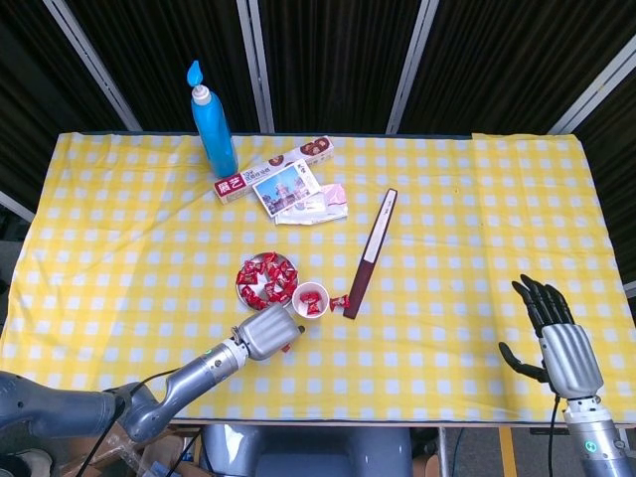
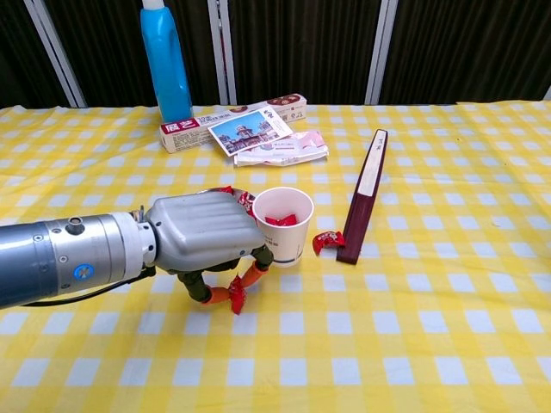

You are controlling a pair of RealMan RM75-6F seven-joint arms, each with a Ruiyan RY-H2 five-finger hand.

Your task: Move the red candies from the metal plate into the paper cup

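Note:
The metal plate [image 1: 239,283] holds several red candies [image 1: 268,279] left of the white paper cup [image 1: 311,299]. In the chest view the cup [image 2: 283,228] has red candies [image 2: 277,220] inside. My left hand [image 2: 207,237] is low in front of the plate, just left of the cup, and hides most of the plate. Its fingertips [image 2: 250,275] pinch one red candy [image 2: 236,296] at the cloth. In the head view the same hand [image 1: 263,331] sits below the plate. Another loose candy [image 2: 326,241] lies beside the cup. My right hand [image 1: 556,338] stands open at the table's near right, holding nothing.
A long dark folded fan lies right of the cup. A blue bottle [image 1: 212,124], a snack carton [image 1: 273,167], a postcard [image 1: 286,187] and a pink packet [image 1: 323,204] sit at the back. The yellow checked cloth [image 1: 467,248] covers the table.

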